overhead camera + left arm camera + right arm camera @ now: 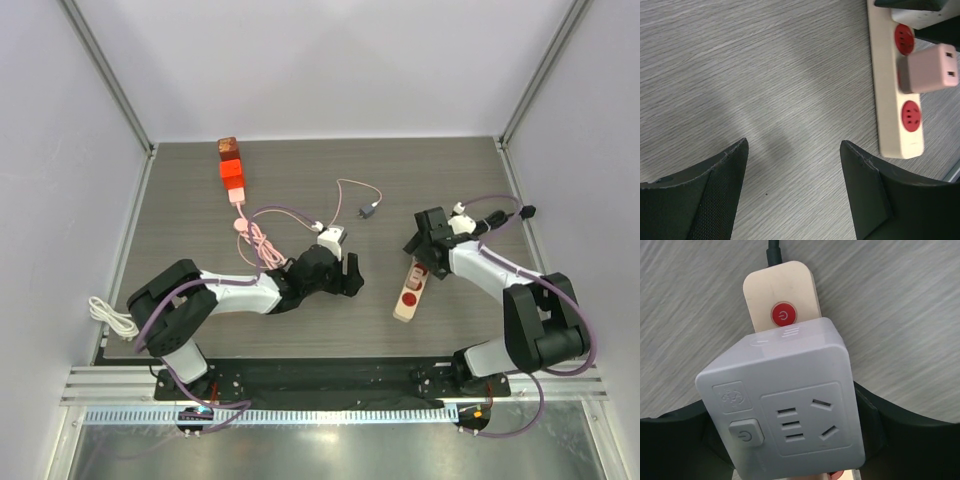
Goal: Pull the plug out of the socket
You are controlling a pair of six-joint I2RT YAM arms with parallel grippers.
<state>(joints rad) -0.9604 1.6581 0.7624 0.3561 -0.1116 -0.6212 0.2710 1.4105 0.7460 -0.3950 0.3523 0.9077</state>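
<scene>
The bench [200,190] is walled left, right and behind. The socket strip [405,305] lies right of centre, well in from the right wall. Its long axis slants from the front edge away and rightward. The left end effector [792,185] gapes wide, well apart to the strip's left. The right end effector [784,437] grips the white plug [782,390], which sits on the strip's far part, face up.
</scene>
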